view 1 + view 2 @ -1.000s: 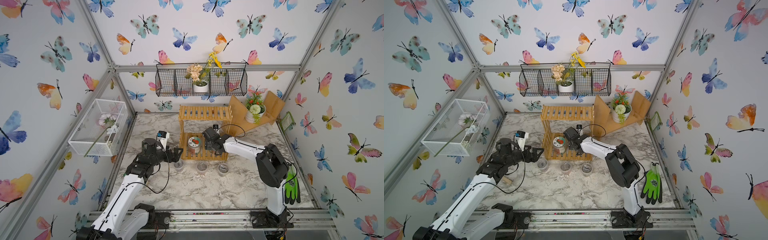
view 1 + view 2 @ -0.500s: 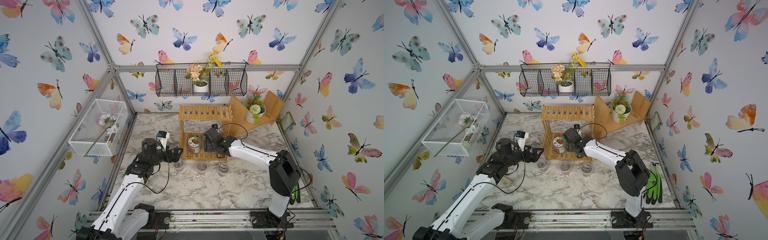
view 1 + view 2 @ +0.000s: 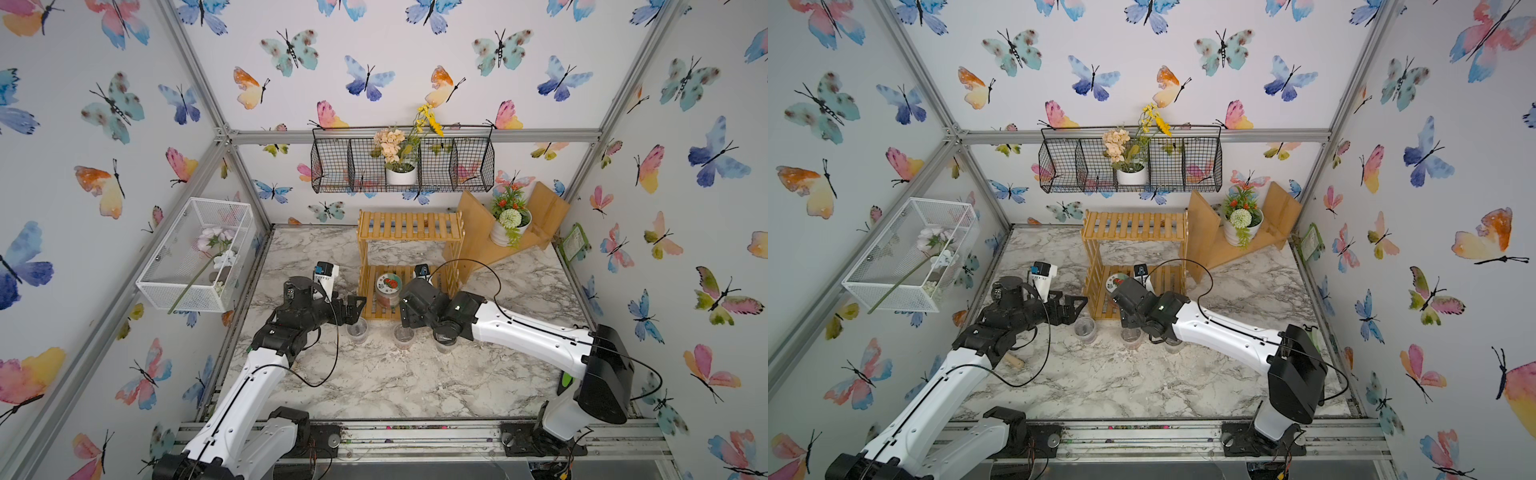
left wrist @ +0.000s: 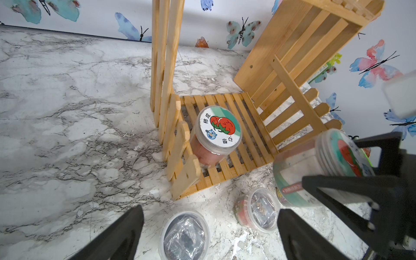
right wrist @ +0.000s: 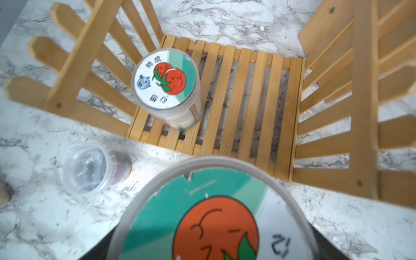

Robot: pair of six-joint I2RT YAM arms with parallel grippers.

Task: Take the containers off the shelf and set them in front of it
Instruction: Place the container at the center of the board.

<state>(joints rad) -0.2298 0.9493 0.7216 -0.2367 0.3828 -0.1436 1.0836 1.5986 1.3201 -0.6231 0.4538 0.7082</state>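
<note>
The yellow slatted shelf [image 3: 409, 226] stands at the back middle. One red-fruit-lidded jar [image 3: 388, 286] [image 4: 218, 128] [image 5: 167, 81] stands on its lower tier [image 5: 247, 101]. My right gripper [image 3: 409, 309] is shut on a second such jar [image 5: 213, 216] [image 4: 315, 171], held just in front of the shelf's front edge, above the table. Three clear lidded cups [image 3: 357, 330] [image 3: 404, 336] [image 3: 446, 343] stand in a row on the marble in front of the shelf. My left gripper [image 4: 209, 211] hangs open over the leftmost cup [image 4: 184, 236], with nothing between its fingers.
A black wire basket [image 3: 401, 164] with a white flower pot hangs on the back wall. A plain wooden board stand [image 3: 469, 232] with another pot is right of the shelf. A white wire cage [image 3: 195, 253] juts from the left wall.
My right gripper has drawn back out of the shelf's lower tier toward the front, carrying the jar. The left arm has stayed put.
</note>
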